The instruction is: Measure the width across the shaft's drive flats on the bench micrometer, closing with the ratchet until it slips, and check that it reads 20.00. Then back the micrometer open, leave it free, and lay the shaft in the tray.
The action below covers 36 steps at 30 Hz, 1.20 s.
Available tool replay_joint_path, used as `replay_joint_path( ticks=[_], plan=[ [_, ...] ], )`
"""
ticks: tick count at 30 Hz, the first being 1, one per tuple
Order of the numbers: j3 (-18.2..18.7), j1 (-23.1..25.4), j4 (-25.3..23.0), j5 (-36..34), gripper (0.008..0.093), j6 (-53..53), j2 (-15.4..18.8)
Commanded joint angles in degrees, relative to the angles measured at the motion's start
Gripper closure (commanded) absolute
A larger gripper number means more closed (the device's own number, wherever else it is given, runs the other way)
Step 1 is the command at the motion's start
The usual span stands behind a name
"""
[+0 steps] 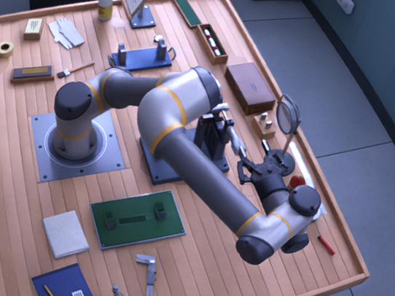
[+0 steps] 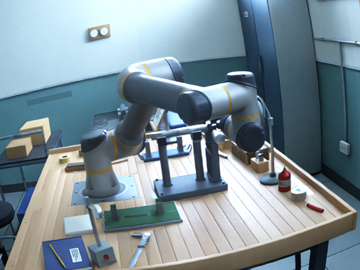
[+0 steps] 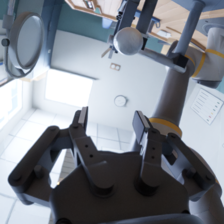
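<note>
My gripper (image 1: 251, 157) (image 3: 110, 117) stands just off the knurled ratchet end (image 1: 237, 141) (image 3: 128, 41) of the bench micrometer (image 1: 213, 129) (image 2: 190, 158), pointing at it along its axis. The gripper is open and holds nothing. The micrometer stands on its dark base plate in the middle of the bench, with the shaft (image 2: 177, 132) lying horizontally across its posts. The green tray (image 1: 137, 218) (image 2: 142, 214) lies in front of the micrometer, toward the near edge, with its two cradles empty. My arm hides the shaft from the side camera.
Behind the micrometer lie a blue fixture (image 1: 141, 58) and a brown case (image 1: 250, 88). A magnifier on a stand (image 1: 287, 123) (image 3: 24, 44), a red bottle (image 2: 284, 180) and a small block (image 1: 264, 124) stand close to the right of the gripper. A caliper (image 1: 150, 276) lies near the front edge.
</note>
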Motion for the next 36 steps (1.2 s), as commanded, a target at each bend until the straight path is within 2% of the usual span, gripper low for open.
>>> replay_joint_path(
  ticks=[1,25,36],
  plan=[
    [-0.22,0.0,0.25,0.0,0.0374,0.0,-0.07],
    [-2.1,0.0,2.31,0.0,0.0374,0.0,-0.26],
    [-10.93,0.0,10.7,0.0,0.0374,0.0,0.16]
  ],
)
